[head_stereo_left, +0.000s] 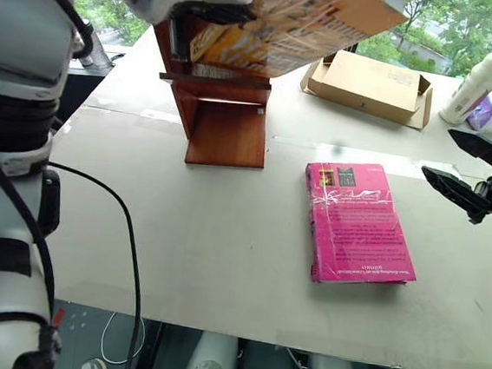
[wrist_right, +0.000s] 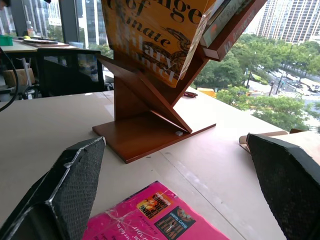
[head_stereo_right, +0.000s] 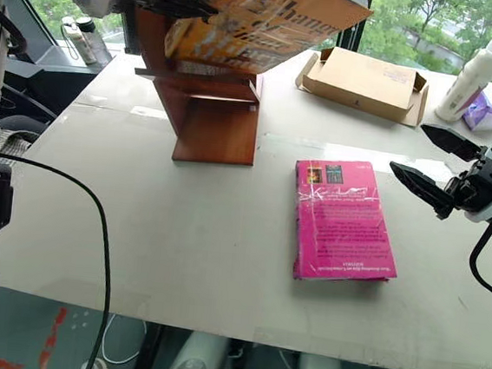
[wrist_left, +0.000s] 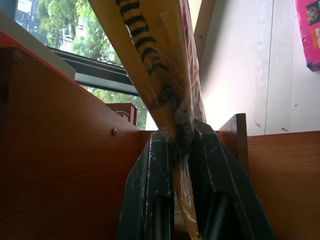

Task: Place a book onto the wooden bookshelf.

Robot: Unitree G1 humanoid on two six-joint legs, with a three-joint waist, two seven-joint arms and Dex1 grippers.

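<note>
An office high up in a city building: a long pale table runs beside big windows looking over treetops and towers, with a black desk chair and another cluttered desk behind it.
</note>
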